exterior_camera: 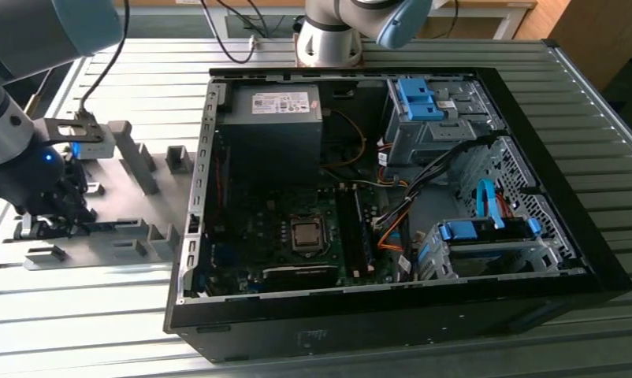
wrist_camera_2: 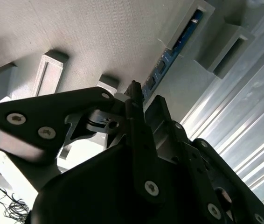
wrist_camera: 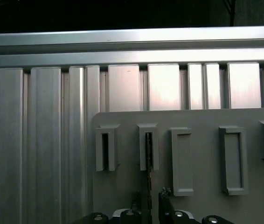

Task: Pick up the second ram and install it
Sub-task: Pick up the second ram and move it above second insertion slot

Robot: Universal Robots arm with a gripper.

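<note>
Exterior view: I see the gripper [exterior_camera: 55, 214] low over the grey plate [exterior_camera: 111, 209], which lies just beside the open case [exterior_camera: 400, 315]. In the first wrist view, the ram [wrist_camera: 148, 163] stands on edge on the plate. One end is seated in the slot of a holder block [wrist_camera: 155, 149], the second block in from the plate's edge. The fingers [wrist_camera: 163, 193] are spread, one on each side of the ram, with a gap on both sides; I see nothing gripped. In the second wrist view, the ram's blue-green board runs from the block toward the fingertips.
</note>
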